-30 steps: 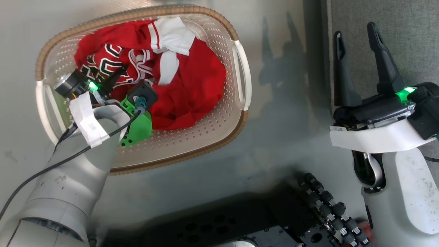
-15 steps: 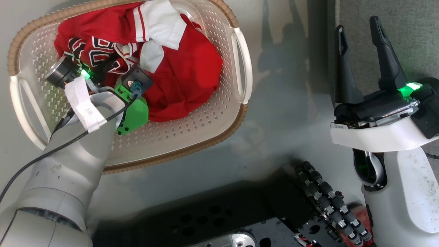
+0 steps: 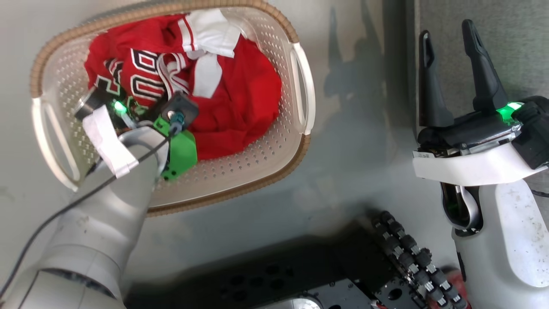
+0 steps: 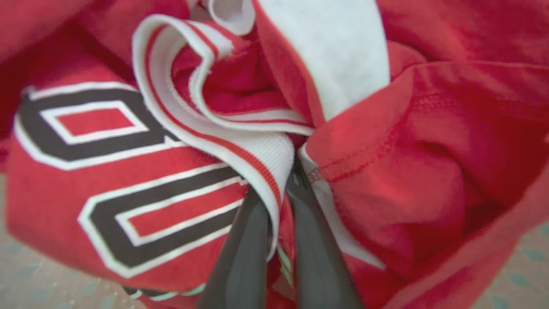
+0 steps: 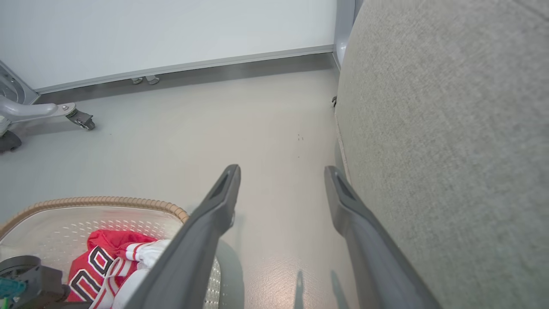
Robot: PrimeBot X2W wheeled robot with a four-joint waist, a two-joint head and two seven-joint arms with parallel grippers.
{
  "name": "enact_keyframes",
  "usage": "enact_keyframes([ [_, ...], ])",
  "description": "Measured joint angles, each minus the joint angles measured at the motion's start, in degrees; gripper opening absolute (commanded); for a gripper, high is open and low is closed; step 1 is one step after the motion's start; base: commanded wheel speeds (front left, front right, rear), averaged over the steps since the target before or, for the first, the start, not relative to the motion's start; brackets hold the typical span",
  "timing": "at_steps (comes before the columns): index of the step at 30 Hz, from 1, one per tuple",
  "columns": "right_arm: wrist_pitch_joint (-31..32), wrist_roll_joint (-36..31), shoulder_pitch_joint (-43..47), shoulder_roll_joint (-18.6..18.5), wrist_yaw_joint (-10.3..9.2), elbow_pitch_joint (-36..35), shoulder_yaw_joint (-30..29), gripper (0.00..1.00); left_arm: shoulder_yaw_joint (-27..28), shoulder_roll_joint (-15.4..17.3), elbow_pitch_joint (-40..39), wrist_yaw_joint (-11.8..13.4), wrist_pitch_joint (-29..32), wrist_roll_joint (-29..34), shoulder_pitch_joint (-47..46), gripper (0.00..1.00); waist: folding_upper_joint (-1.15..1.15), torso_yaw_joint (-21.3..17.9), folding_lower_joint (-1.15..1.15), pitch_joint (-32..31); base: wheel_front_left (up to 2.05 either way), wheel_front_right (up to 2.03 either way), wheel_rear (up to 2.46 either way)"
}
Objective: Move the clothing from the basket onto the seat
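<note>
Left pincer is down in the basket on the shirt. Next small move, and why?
Probably a short straight lift. The left pincer looks shut on the white striped trim of the shirt, which lies bunched inside the basket. Raising it should clear the basket before any swing toward the seat.

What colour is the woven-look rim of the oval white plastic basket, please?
The woven-look rim is light brown; head view shows it best.
</note>
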Motion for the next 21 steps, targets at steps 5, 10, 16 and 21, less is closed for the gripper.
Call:
enact_keyframes([
  [5,0.0,-0.5,0.6,0.0,0.0,1.0,0.3,1.0,2.6,-1.3,-0.9,-1.3,-0.5,-4.4,4.2,0.0,0.0,0.5,0.0,-3.9,0.0,0.0,0.0],
  [10,0.0,-1.3,2.5,0.0,0.0,2.4,0.5,1.0,3.4,-2.1,-6.2,-2.0,-0.7,-7.2,9.4,0.0,0.0,1.2,0.0,-9.2,0.0,0.0,0.0],
  [16,0.0,-2.2,5.7,0.0,0.0,4.3,1.3,1.0,4.2,-2.6,-13.8,-2.1,-0.8,-10.0,17.3,0.0,0.0,2.1,0.0,-16.6,0.0,0.0,0.0],
  [21,0.0,-3.2,9.4,0.0,0.0,5.9,1.9,1.0,5.3,-2.8,-19.6,-2.1,-0.8,-12.4,23.7,0.0,0.0,2.9,0.0,-23.4,0.0,0.0,0.0],
])
